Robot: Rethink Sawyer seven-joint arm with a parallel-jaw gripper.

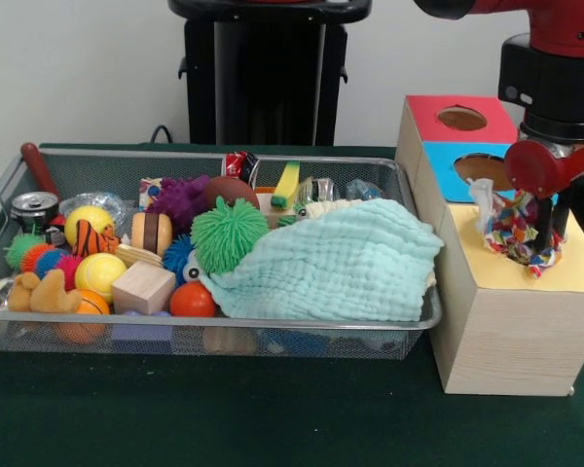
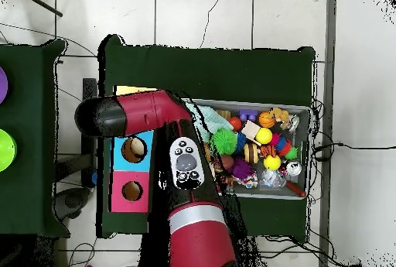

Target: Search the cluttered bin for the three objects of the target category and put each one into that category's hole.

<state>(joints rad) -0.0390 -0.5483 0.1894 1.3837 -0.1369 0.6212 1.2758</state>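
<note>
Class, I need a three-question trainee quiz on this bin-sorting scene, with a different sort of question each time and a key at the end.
1. True or false: the confetti-print wrapper hangs at the gripper above the yellow-topped box.
2. Multiple choice: what covers the right part of the bin in the front view? A) a pale green quilted cloth B) a newspaper C) a wooden lid
3. Fill in: the box behind the blue-topped box has a ___ top.

Key: 1 true; 2 A; 3 red.
</note>
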